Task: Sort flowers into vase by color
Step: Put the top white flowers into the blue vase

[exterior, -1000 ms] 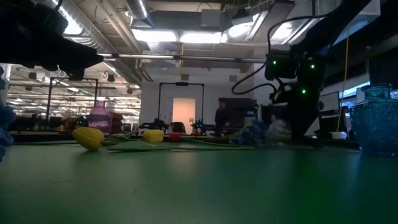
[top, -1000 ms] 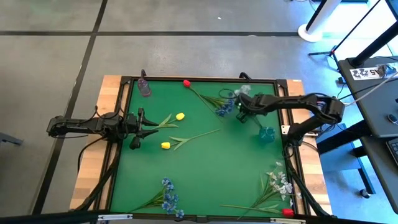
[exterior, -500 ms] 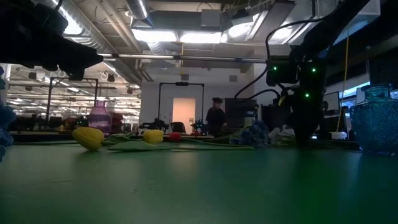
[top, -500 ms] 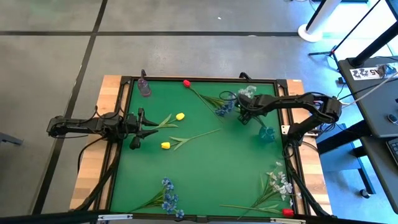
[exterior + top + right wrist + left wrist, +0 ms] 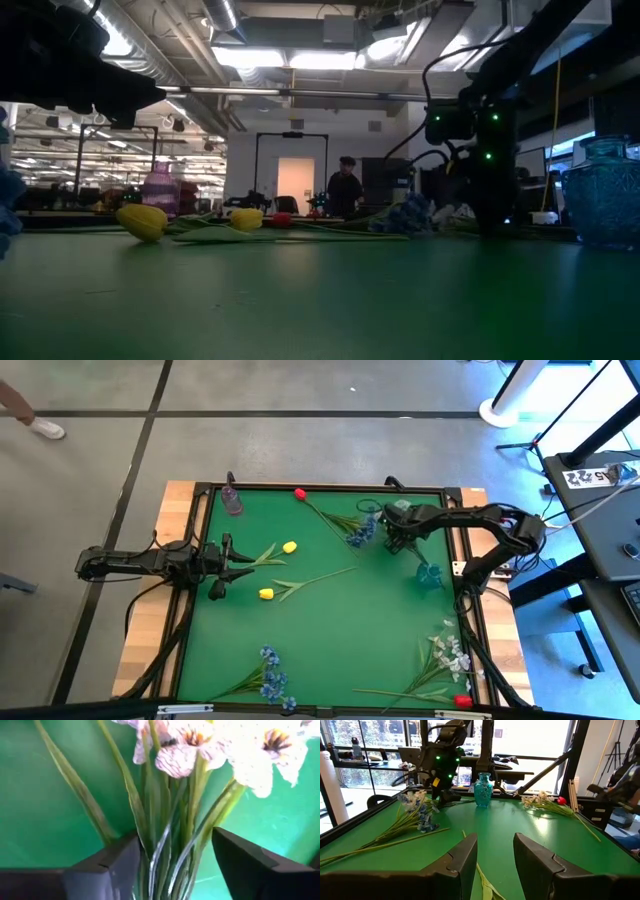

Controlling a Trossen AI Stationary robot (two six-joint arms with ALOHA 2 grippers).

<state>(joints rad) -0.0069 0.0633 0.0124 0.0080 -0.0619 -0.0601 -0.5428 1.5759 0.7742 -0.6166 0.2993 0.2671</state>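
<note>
A spray of white flowers (image 5: 200,750) lies at the table's far right (image 5: 393,506). My right gripper (image 5: 172,865) hangs over it, pointing down, open, with its fingers on either side of the bundled green stems (image 5: 165,845). A teal vase (image 5: 430,574) stands just nearer than that gripper. My left gripper (image 5: 240,563) waits open at the table's left, level, with a leaf of a yellow tulip (image 5: 289,547) lying well below its fingers (image 5: 495,855). A second yellow tulip (image 5: 266,594), a red tulip (image 5: 300,493) and blue flowers (image 5: 360,532) lie flat on the green mat.
A small purple vase (image 5: 232,500) stands at the far left corner. More blue flowers (image 5: 272,678) lie at the near edge; white flowers (image 5: 452,655) and a red tulip (image 5: 462,701) lie at the near right. A raised black frame (image 5: 190,540) rims the mat. A person stands in the room behind (image 5: 345,185).
My right gripper has shifted a little toward the table's far right corner, coming over the white spray. A person in the room behind has moved slightly.
</note>
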